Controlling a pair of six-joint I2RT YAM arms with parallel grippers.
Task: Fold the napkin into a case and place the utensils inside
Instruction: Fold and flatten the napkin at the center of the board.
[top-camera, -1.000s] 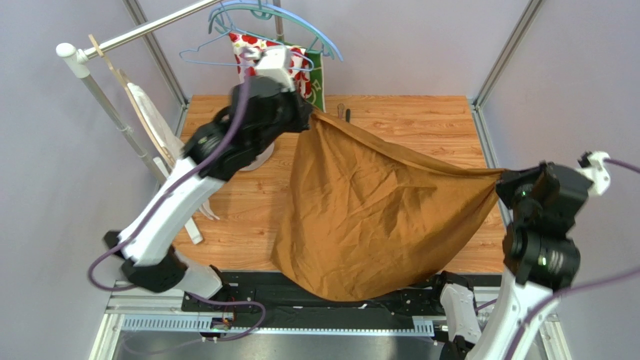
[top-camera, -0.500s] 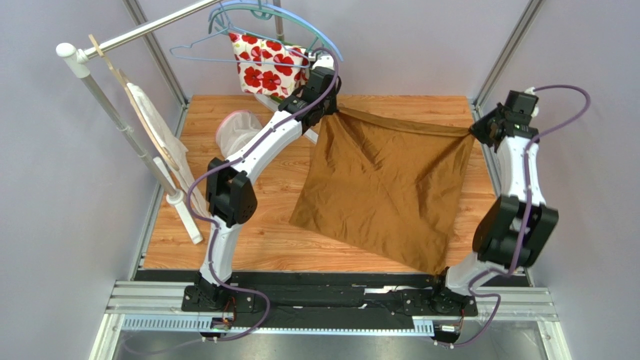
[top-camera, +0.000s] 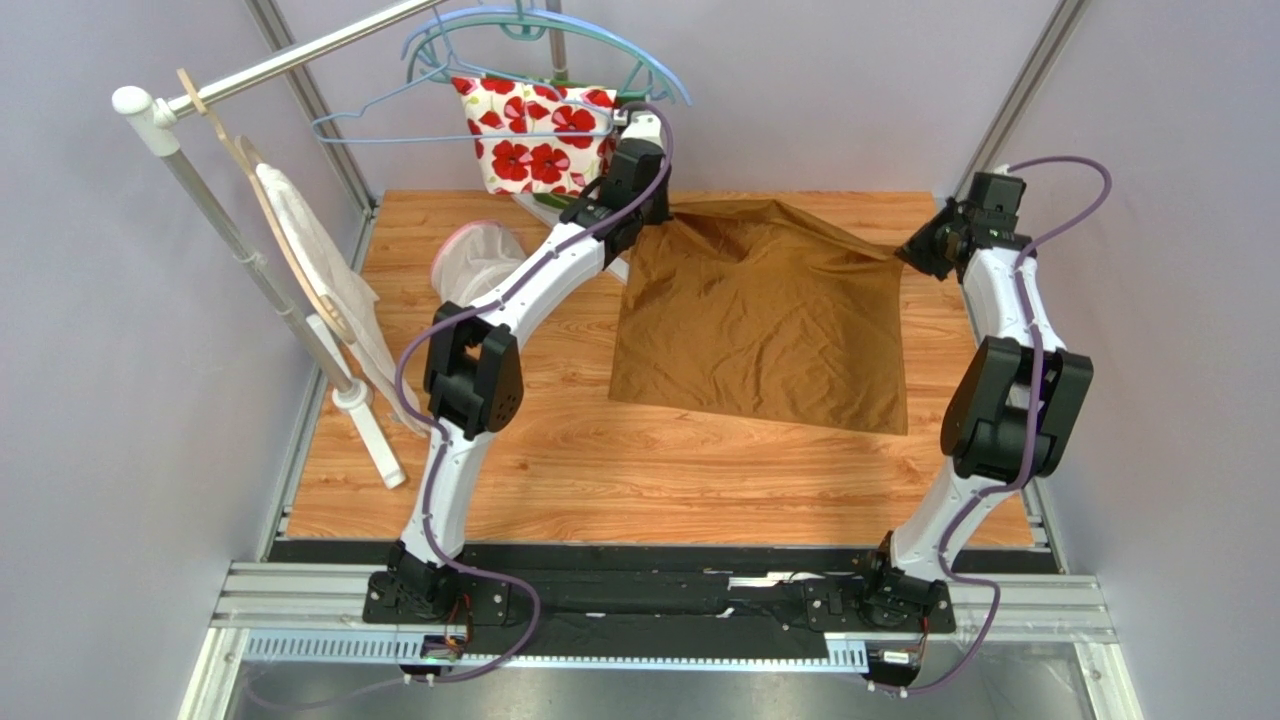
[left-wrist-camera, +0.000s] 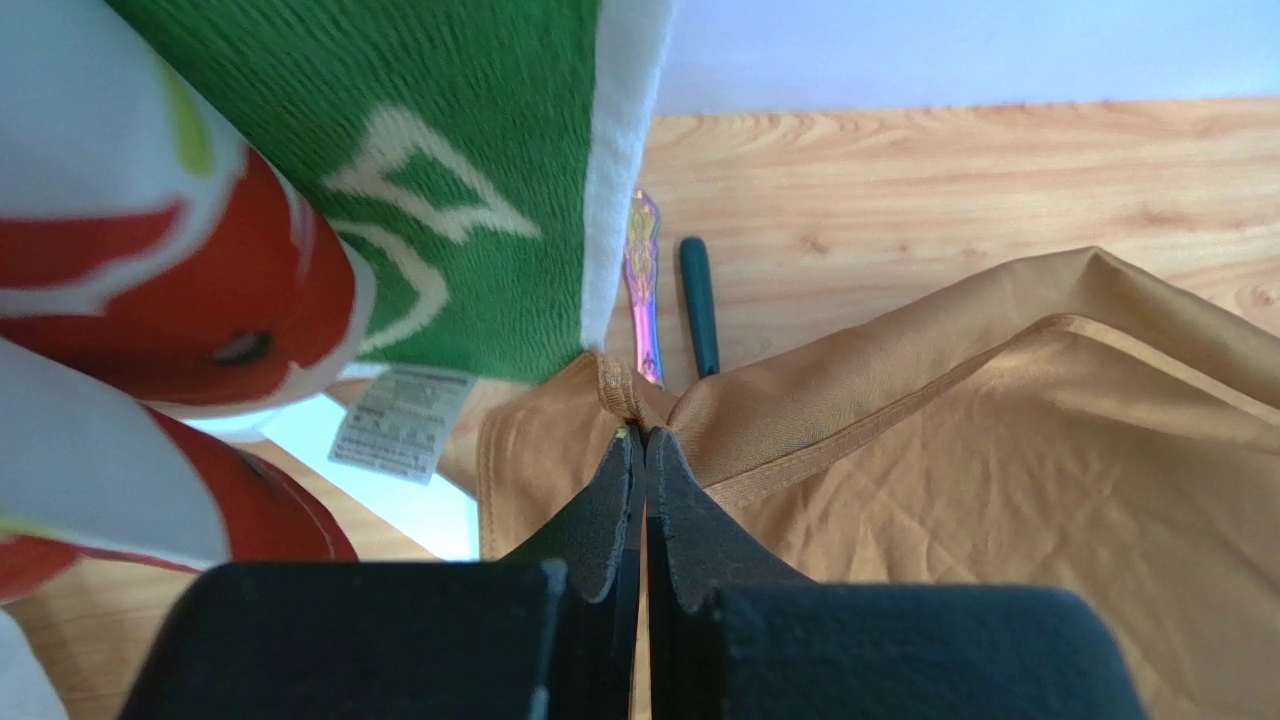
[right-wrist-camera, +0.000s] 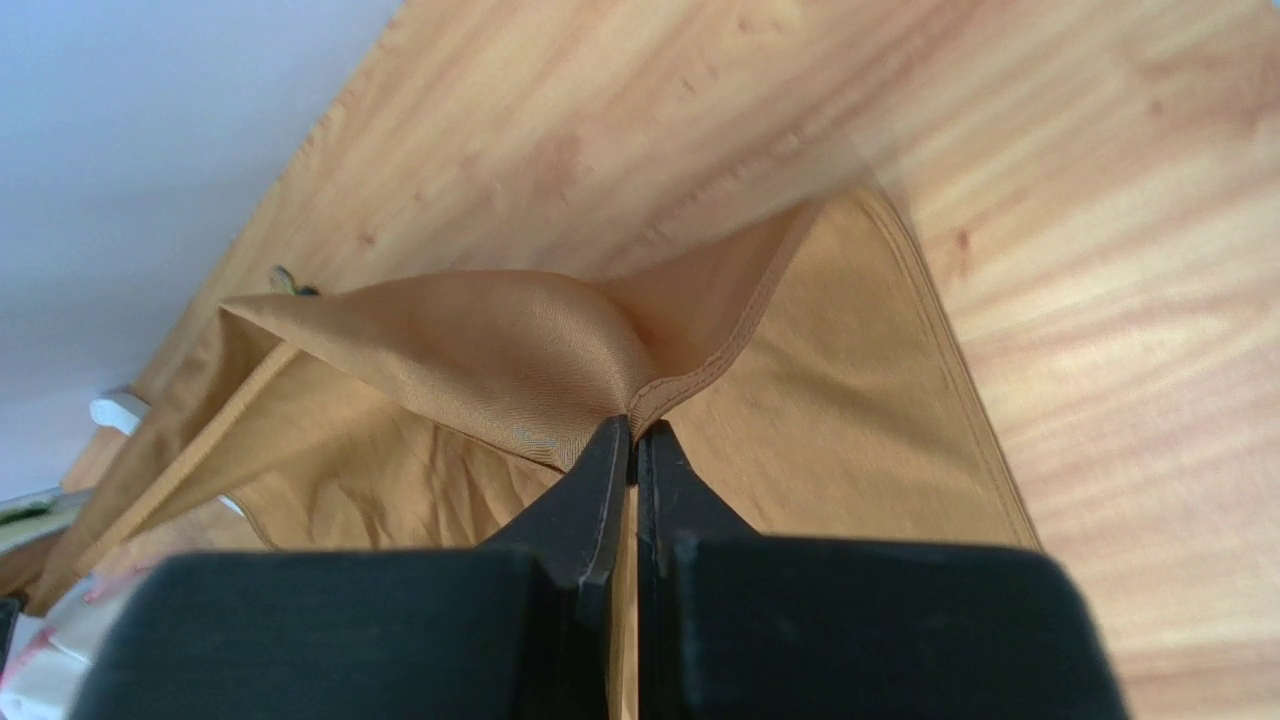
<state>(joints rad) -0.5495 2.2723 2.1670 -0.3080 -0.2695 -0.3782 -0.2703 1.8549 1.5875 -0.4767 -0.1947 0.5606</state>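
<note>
In the top view you have gone from holding the napkin (top-camera: 759, 315) up in the air, sagging over the near edge of the table (top-camera: 496, 450), to lowering it onto the far right part of the table, its far edge still held up. Only its near part lies on the table, with a few soft creases, so the spreading is not done yet and the folding into a case has not begun. The left gripper (top-camera: 649, 213) pinches the far left corner and the right gripper (top-camera: 920, 252) the far right corner. Bare wood lies open to the near side and to the left, but the right edge and the far edge are close, and the flowered cloth (top-camera: 534, 128) hangs just above your left wrist. In the left wrist view the jaws are clamped tight on the corner hem, with the purple-pink knife (left-wrist-camera: 645, 293) and the dark spoon handle (left-wrist-camera: 697, 300) lying just beyond it by the far edge, beside the green cloth (left-wrist-camera: 436, 150). Mind them when you release. In the right wrist view the jaws are likewise closed on the hem, the corner held well up off the wood.
</note>
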